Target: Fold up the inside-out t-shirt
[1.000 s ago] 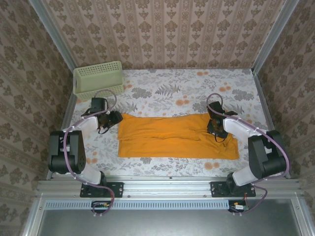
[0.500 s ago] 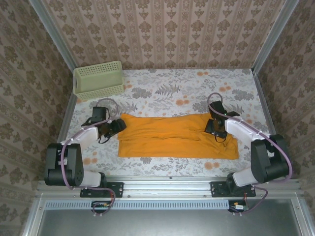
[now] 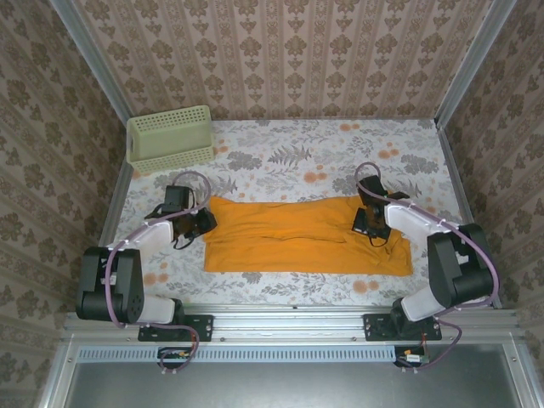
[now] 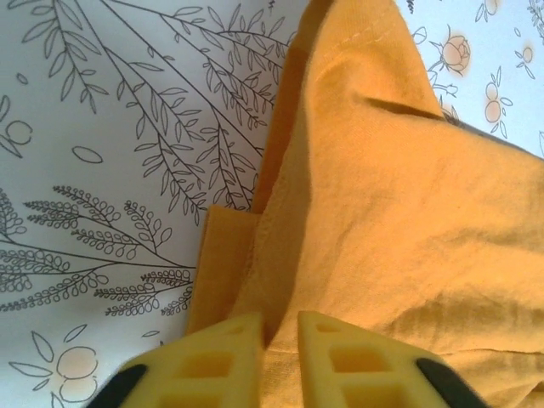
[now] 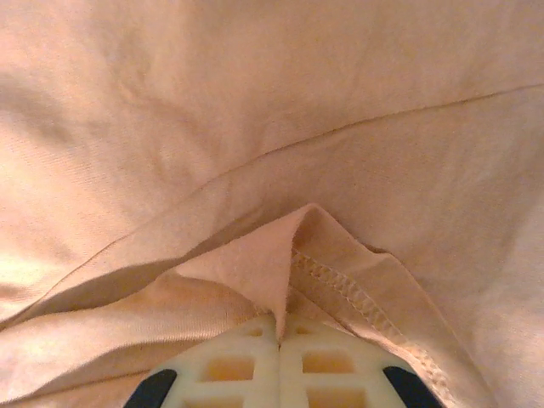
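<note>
Item: inside-out t-shirt (image 3: 306, 242), laid flat as a long band, long axis parallel to the near edge of the table (image 3: 289, 153). Far-left corner is not yet clamped by the left gripper (image 3: 202, 223). A fold at the far-right corner is pinched by the right gripper (image 3: 367, 223), fingers together. Open room is judged toward the far edge.

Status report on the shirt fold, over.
Left pincer closing at t-shirt, left edge. Right pincer shut on its right end. Basket well clear.

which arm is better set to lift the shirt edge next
Likely right: the right claw is pinched shut on a hem of the orange-yellow cloth t-shirt; the left claw shows a gap.
</note>
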`<control>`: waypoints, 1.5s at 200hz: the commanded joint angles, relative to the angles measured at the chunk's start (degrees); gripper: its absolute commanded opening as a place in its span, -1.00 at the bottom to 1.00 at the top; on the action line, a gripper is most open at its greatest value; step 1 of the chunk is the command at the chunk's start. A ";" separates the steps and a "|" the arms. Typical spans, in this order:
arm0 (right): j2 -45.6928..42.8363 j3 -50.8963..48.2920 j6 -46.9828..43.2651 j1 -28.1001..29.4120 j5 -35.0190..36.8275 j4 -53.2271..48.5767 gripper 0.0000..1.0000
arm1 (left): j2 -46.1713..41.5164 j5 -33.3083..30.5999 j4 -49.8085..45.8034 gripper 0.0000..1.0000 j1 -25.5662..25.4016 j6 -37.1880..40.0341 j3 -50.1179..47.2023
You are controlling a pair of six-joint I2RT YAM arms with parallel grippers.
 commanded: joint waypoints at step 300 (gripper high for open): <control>-16.61 0.54 -1.41 0.00 7.38 -10.80 -1.00 | 4.80 -2.63 -1.82 -0.80 -2.46 2.82 3.77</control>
